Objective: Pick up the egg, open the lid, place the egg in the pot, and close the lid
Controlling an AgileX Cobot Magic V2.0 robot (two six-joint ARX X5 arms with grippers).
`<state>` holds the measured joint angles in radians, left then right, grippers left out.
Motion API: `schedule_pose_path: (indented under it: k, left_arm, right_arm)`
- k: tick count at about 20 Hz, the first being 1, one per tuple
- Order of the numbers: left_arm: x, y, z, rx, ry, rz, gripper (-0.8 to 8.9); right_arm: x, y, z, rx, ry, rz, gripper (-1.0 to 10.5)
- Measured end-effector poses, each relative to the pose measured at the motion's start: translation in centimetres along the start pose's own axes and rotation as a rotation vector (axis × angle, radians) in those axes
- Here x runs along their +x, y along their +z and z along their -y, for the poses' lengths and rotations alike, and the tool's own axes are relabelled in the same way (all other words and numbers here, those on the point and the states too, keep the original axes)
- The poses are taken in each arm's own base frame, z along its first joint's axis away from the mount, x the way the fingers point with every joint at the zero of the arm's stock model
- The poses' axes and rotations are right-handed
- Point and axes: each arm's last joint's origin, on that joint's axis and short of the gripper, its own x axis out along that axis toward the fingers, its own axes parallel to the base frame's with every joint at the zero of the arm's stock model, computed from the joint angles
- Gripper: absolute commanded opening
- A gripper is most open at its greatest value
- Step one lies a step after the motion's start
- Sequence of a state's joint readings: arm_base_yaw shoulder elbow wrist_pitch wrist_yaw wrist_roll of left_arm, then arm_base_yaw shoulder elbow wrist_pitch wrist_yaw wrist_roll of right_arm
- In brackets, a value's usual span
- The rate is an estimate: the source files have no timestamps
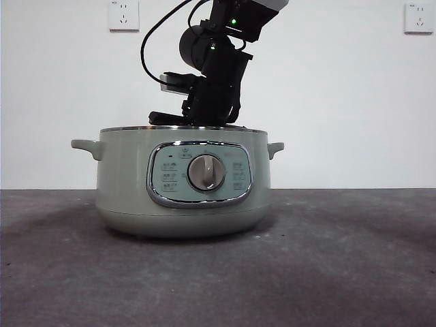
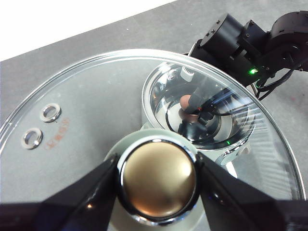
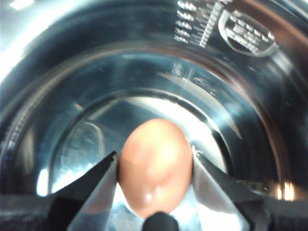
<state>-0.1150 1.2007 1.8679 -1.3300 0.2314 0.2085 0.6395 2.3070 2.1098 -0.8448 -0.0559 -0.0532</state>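
Note:
The pale green pot [image 1: 122,177] stands mid-table with its dial facing the front view. My right arm [image 1: 214,82] reaches down into it from above, its jaws hidden behind the rim. Inside the shiny steel bowl [image 3: 144,72], my right gripper [image 3: 154,169] is shut on the reddish-brown egg [image 3: 154,163], held above the bottom. My left gripper [image 2: 156,168] is shut on the knob [image 2: 156,183] of the glass lid [image 2: 96,106], which is held off the pot and is out of the front view. Through the glass I see the egg [image 2: 185,101] in the pot [image 2: 159,86].
The pot sits on a dark grey table [image 1: 340,259] before a white wall with two sockets [image 1: 123,15] [image 1: 418,17]. Small handles stick out at each side of the pot. The right arm [image 2: 250,43] shows past the lid's rim.

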Motion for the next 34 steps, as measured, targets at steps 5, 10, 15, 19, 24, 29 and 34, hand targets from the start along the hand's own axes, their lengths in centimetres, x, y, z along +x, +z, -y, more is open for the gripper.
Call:
schedule_pose_path:
  k: [5, 10, 15, 19, 24, 29, 34]
  left_arm:
    - [0.0, 0.0, 0.0, 0.000, 0.000, 0.000, -0.08]
    - [0.0, 0.0, 0.0, 0.000, 0.000, 0.000, -0.09]
    - [0.1, 0.1, 0.0, 0.001, -0.001, 0.002, -0.08]
    - [1.6, 0.9, 0.0, 0.012, -0.061, 0.007, -0.08]
    - [4.5, 2.2, 0.4, 0.048, -0.141, 0.012, -0.08]
    - [9.2, 3.8, 1.1, 0.085, -0.199, -0.005, -0.08]
    - [15.6, 4.9, 3.1, 0.133, -0.275, -0.051, -0.08]
  right_arm:
    - [0.0, 0.0, 0.0, 0.001, 0.000, -0.004, 4.2]
    - [-1.1, 0.7, 0.0, 0.003, -0.001, 0.021, 4.7]
    - [-12.1, 1.9, -0.6, 0.010, -0.004, 0.164, 4.7]
    - [-17.5, 0.6, -0.9, 0.012, -0.029, 0.153, 4.7]
    - [-23.9, -2.0, -1.3, -0.003, -0.050, 0.129, 4.7]
    - [-31.7, -5.4, -1.7, 0.003, -0.157, 0.218, 4.7]
    - [-40.1, -10.1, -2.4, 0.013, -0.168, 0.430, 4.7]
